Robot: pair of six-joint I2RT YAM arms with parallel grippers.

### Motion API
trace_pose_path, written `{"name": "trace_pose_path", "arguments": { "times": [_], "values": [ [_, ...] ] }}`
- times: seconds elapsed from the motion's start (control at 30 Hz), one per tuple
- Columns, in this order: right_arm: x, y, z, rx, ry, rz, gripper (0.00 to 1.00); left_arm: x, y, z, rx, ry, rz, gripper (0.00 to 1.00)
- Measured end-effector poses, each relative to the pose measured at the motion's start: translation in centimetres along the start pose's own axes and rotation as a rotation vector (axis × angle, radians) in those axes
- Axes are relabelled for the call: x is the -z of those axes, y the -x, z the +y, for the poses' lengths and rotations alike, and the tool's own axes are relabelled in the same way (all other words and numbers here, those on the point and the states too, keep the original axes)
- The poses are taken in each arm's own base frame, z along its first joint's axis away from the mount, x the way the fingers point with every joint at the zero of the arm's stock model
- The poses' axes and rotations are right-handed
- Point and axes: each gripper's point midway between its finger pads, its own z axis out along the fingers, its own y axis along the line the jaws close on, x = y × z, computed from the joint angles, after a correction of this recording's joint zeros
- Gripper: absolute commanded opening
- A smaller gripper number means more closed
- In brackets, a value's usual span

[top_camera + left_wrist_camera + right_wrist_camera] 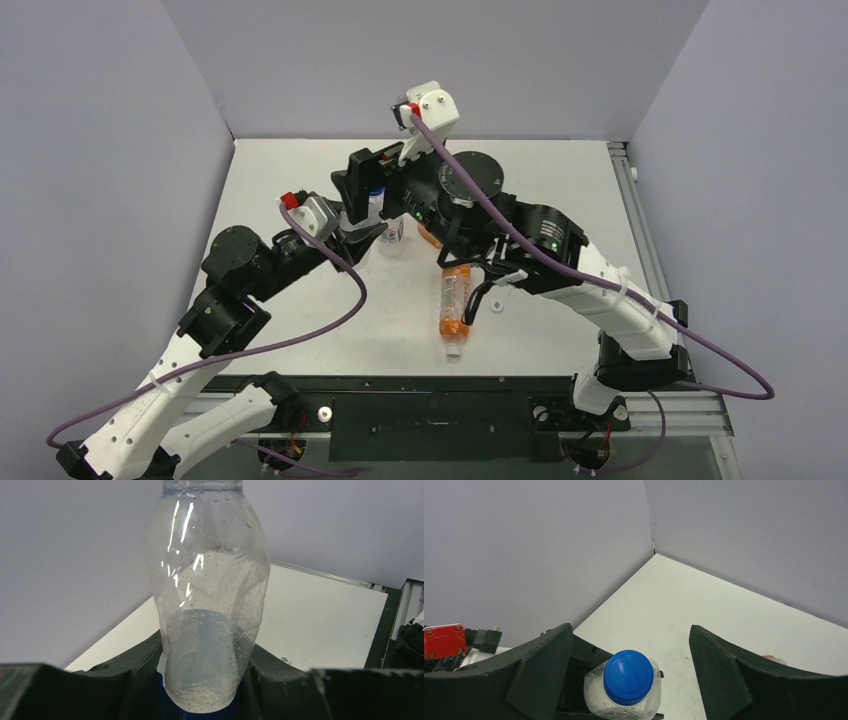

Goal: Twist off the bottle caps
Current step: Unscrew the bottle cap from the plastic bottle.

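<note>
The job looks already begun from my seat: a loose white cap shows on the table (560, 170). My left gripper (205, 680) is clenched round the lower body of a clear bottle (210, 595). It holds the bottle upright a little left of the table's middle, nearer the far edge than the near one. My right gripper (630, 635) hangs just above it, jaws spread wide to either side of the blue cap (628, 676) and touching it on neither side. The cap sits between the jaws and slightly below their tips, still on the neck. I judge this cap already partly turned, and the jaws are closing on it again. An orange bottle (455, 298) lies on its side towards the near edge, about midway along it. Its white cap (453, 350) seems to be on and points at that edge. I cannot make out the other bottles, as my right arm (600, 290) hides part of the table
</note>
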Motion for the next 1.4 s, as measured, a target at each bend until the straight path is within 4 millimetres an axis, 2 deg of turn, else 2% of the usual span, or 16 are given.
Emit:
{"name": "trace_pose_path", "arguments": {
  "times": [0.1,0.17,0.23,0.4,0.5,0.63,0.77,0.83,1.0,1.13,1.2,1.23,1.27,1.3,1.37,1.4],
  "values": [
    [-1.0,-1.5,0.0,0.004,-0.014,0.034,0.64,0.1,0.1,0.4,-0.008,0.022,-0.001,0.0],
    [-1.5,-2.0,0.0,-0.01,-0.012,0.047,0.47,0.2,0.1,0.5,-0.009,0.031,-0.003,0.0],
    [-1.8,-2.0,-0.3,-0.03,-0.013,0.047,0.35,0.2,0.2,0.6,-0.01,0.034,-0.004,0.0],
    [-2.3,-2.1,-0.1,-0.086,0.022,0.048,0.18,0.2,-0.4,0.7,-0.005,0.043,0.015,0.0],
    [-2.4,-2.4,-0.1,-0.097,0.035,0.049,0.02,0.2,-0.7,0.8,0.0,0.046,0.026,0.0],
    [-2.0,-2.4,0.3,-0.092,0.084,0.05,0.0,0.3,-0.7,0.5,0.014,0.037,0.024,0.0],
    [-1.0,-2.1,1.2,-0.066,0.199,0.044,0.0,0.6,-0.1,-0.9,0.066,-0.028,0.002,0.0],
    [0.3,-1.9,2.3,-0.045,0.328,0.036,0.0,0.9,0.4,-2.4,0.106,-0.096,-0.016,0.0],
    [4.8,-1.3,5.5,-0.021,0.676,0.019,0.0,2.4,2.2,-7.8,0.24,-0.386,-0.04,0.0],
    [7.6,-0.5,7.8,-0.016,0.898,0.004,0.0,4.0,3.9,-10.6,0.31,-0.56,-0.031,0.0],
    [8.7,-0.3,8.6,-0.01,0.975,0.0,0.06,4.7,4.4,-11.4,0.331,-0.62,-0.022,0.0],
    [9.0,-0.3,8.8,-0.007,0.997,0.001,0.29,5.0,4.4,-11.7,0.338,-0.641,-0.017,0.0],
    [9.2,-0.4,8.9,-0.001,1.013,0.004,0.43,5.1,4.5,-12.0,0.344,-0.655,-0.012,0.0],
    [9.2,-0.6,8.9,0.004,1.016,0.008,0.67,5.2,4.4,-12.1,0.35,-0.666,-0.007,0.0],
    [9.2,-0.9,8.6,0.008,0.998,0.028,0.77,5.2,4.4,-12.2,0.351,-0.671,-0.004,0.0],
    [9.0,-0.9,8.2,0.012,0.971,0.03,0.78,5.2,4.4,-12.1,0.346,-0.67,-0.008,0.0]
  ]
}}
